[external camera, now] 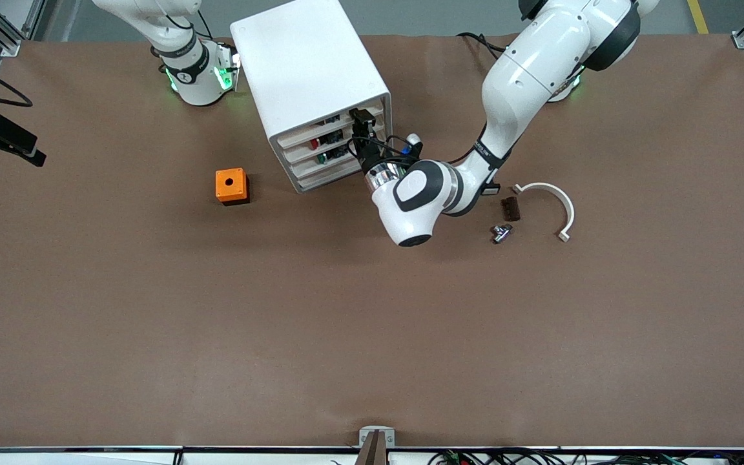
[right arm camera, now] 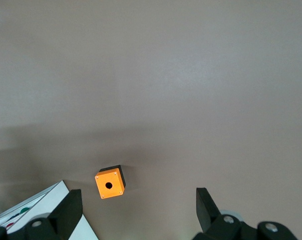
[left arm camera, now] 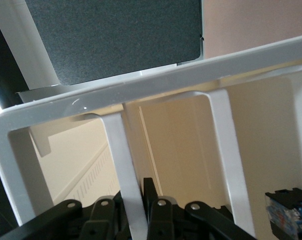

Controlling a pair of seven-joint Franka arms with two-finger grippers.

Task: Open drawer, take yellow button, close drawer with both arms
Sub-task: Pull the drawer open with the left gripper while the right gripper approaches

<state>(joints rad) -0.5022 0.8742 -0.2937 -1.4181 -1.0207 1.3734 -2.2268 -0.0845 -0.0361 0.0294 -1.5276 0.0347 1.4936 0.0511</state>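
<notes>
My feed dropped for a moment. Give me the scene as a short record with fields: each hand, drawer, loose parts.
left hand: at the cabinet front, shut on a white bar of the top drawer
right hand: open, up over the table, waiting
drawer: not yet pulled out
orange cube: on the table, toward the right arm's end
loose parts: white curved clip, brown block, small metal piece

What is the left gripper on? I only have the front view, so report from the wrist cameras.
Observer: The left gripper is shut on a white upright bar of the drawer front.
Operator: Tell me what's inside.
Observer: A blue block shows through the slot; no orange cap is visible.
Operator: Report the right gripper.
Observer: The right gripper is open, over the table near the orange cube.
</notes>
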